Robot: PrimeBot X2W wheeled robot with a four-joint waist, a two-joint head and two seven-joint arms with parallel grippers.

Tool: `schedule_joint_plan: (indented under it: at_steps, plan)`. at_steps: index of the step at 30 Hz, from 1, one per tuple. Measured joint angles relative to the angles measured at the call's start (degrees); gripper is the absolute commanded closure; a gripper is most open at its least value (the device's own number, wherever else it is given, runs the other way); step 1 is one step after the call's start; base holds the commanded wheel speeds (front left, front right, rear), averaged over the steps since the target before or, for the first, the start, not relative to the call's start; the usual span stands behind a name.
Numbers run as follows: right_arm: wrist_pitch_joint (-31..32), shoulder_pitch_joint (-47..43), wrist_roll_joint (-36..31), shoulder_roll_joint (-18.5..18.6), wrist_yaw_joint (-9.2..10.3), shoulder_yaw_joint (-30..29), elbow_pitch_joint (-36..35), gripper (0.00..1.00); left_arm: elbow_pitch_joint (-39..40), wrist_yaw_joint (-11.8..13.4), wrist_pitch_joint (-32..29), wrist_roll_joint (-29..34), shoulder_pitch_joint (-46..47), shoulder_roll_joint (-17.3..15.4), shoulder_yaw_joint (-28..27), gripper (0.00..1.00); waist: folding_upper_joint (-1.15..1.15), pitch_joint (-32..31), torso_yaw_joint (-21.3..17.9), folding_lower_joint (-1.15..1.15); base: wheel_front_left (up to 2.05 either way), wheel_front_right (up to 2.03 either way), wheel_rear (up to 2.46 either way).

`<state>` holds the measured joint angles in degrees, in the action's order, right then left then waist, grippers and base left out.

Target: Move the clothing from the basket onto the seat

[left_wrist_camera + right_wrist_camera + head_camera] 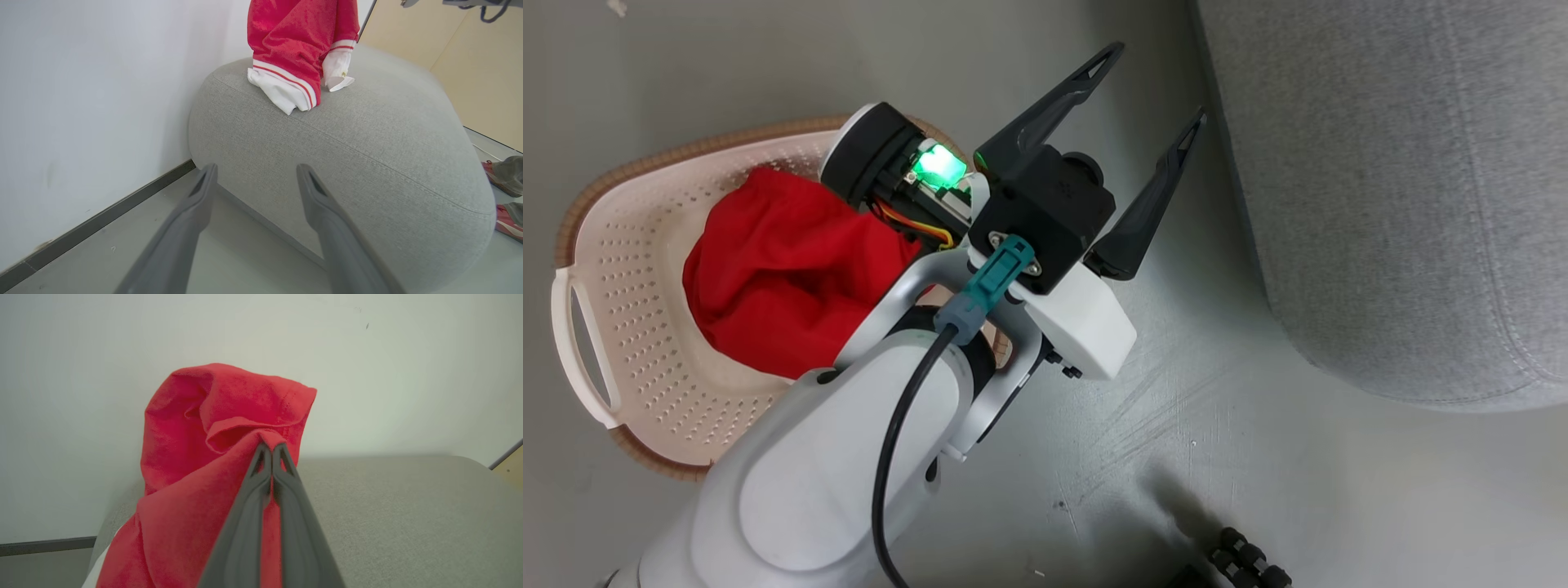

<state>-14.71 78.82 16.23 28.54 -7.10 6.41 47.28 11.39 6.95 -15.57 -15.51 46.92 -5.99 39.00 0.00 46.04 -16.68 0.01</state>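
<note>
Far left in the head view: laundry basket on the floor, with one plain red garment bunched inside and lying against the wall nearer the arm.

Next right: left gripper, fingers spread wide and holding nothing. It hangs over bare floor between basket and sofa. Its fingers point away from the basket, toward the sofa, so the basket garment lies behind and to the left of the tips.

Right: grey sofa, rounded end near the gripper and well apart from the basket.

Left wrist view: a striped red garment hangs down over the sofa top. Long axis is vertical. The white striped cuffs touch the cushion near the wall side, and the top of the garment runs out of frame.

Right wrist view: right gripper, fingers pressed together, pinches a fold of that red fabric. The rest drapes below and to the left of the tips, with the sofa surface beneath.

Key relation: the held garment is directly above the seat with its lower end already in contact. Judgement: the drop only needs lowering and letting go, no sideways travel. For the basket garment the left arm is nearer, but it must turn back.

A person's shoes are at the right edge, past the sofa end.
</note>
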Motion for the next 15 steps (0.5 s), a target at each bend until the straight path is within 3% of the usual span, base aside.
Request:
schedule_joint_plan:
  at_steps: [15]
  plan:
    - [0.59, -0.05, 0.57, -2.90, 0.00, -3.67, 9.14, 1.00, -0.56, -0.64, 1.11, 0.54, 2.35, -1.33, -0.94, 0.00, 0.00, 3.50, 1.08, 0.00, 0.00, 0.00, 0.00]
